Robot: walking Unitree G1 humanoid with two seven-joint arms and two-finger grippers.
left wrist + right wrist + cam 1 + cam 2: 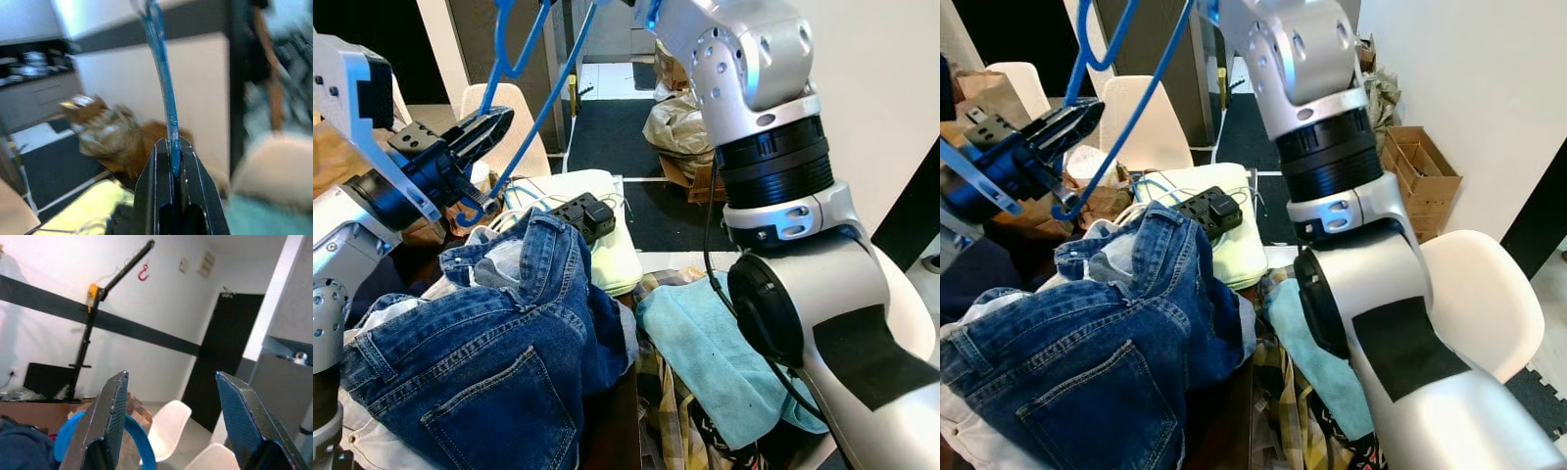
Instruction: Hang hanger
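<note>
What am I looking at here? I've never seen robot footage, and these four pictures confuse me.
It is a humanoid robot with two silver arms, each ending in a gripper with two black fingers. Two pictures come from cameras on its head, looking down; the other two come from a camera on each wrist, looking along the fingers. Below lies a pile of laundry: jeans, a teal towel and a black power strip. The left gripper is shut on a blue hanger; its wrist view shows the blue bar pinched between the fingers. The right gripper, raised high, is open, with a blue curve of the hanger beside one finger.
</note>
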